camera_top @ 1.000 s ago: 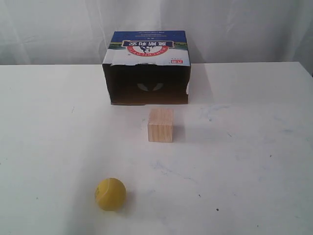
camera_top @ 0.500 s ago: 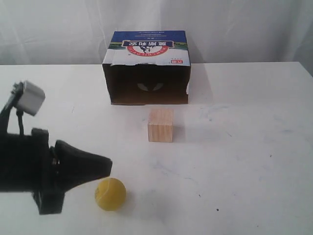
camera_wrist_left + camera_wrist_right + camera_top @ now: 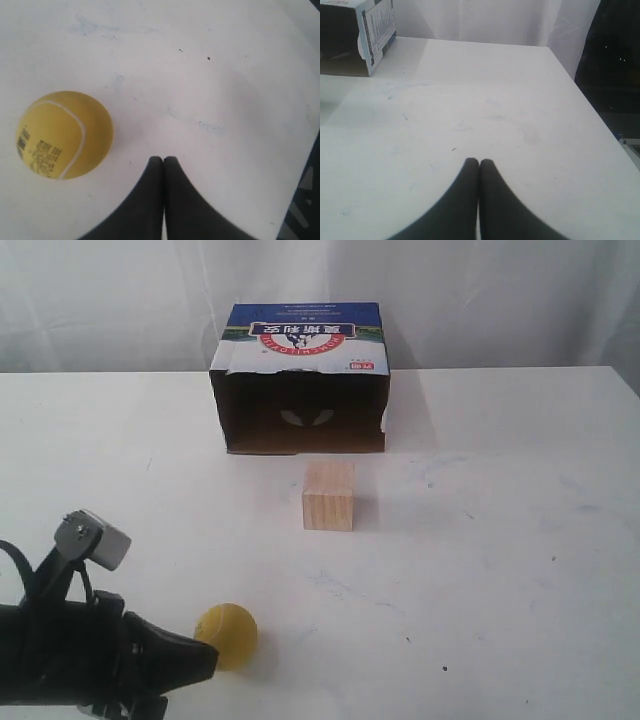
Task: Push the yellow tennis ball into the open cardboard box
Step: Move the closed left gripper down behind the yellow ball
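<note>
The yellow tennis ball (image 3: pixel 228 634) (image 3: pixel 64 134) lies on the white table near its front edge. My left gripper (image 3: pixel 210 658) (image 3: pixel 163 160) is shut and empty, its black tip low at the ball's front-left side, very close to it; contact cannot be told. The open cardboard box (image 3: pixel 300 378) (image 3: pixel 357 35) stands at the back centre, dark opening facing the front, blue-and-white printed top with a red logo. My right gripper (image 3: pixel 479 162) is shut and empty over bare table, out of the exterior view.
A pale wooden cube (image 3: pixel 329 496) sits between the ball and the box, just in front of the box's opening. The table's right edge (image 3: pixel 585 100) drops off to a dark floor. A white curtain hangs behind the table.
My left arm came into view from the left, then dropped lower and toward the front edge, its tip now beside the ball's front-left. The ball has not visibly moved.
</note>
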Tool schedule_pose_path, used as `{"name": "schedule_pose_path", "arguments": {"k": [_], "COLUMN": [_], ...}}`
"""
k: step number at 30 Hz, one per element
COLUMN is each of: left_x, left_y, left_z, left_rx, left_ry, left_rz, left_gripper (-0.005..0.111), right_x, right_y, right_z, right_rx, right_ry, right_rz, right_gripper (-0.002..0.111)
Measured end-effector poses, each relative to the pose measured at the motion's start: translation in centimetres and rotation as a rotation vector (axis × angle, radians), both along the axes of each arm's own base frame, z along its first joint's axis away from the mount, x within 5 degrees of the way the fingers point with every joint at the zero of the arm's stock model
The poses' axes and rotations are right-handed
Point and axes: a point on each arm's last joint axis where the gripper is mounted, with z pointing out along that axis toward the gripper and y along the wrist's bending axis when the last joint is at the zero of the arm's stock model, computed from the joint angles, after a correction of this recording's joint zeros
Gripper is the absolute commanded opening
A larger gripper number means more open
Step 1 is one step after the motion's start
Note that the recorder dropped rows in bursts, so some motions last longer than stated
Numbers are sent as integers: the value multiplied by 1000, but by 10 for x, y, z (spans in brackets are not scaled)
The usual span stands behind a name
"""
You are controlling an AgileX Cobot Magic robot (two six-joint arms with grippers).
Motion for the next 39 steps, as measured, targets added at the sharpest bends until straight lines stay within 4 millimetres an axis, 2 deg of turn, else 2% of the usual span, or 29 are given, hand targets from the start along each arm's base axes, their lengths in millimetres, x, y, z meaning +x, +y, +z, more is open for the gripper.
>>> {"name": "schedule_pose_path", "arguments": {"k": [5, 10, 14, 23, 30, 39], "left_x": [2, 5, 6, 22, 27, 51], "left_y": [-2, 0, 0, -4, -4, -17], "left_z": [-12, -21, -20, -7, -8, -18], "left_rx": [31, 114, 131, 134, 172, 171], "left_ry": [26, -18, -52, -127, -152, -153], "left_rz": [-41, -75, -100, -95, -97, -168], "left_gripper": [0, 0, 0, 0, 0, 0], "right_x": [0, 0, 0, 0, 0, 0], "right_y": [0, 0, 0, 0, 0, 0], "right_z": [0, 0, 0, 0, 0, 0], "right_rx": [0, 0, 0, 0, 0, 0], "right_ry": [0, 0, 0, 0, 0, 0], "right_rz": [0, 0, 0, 0, 0, 0], "right_gripper": [0, 0, 0, 0, 0, 0]}}
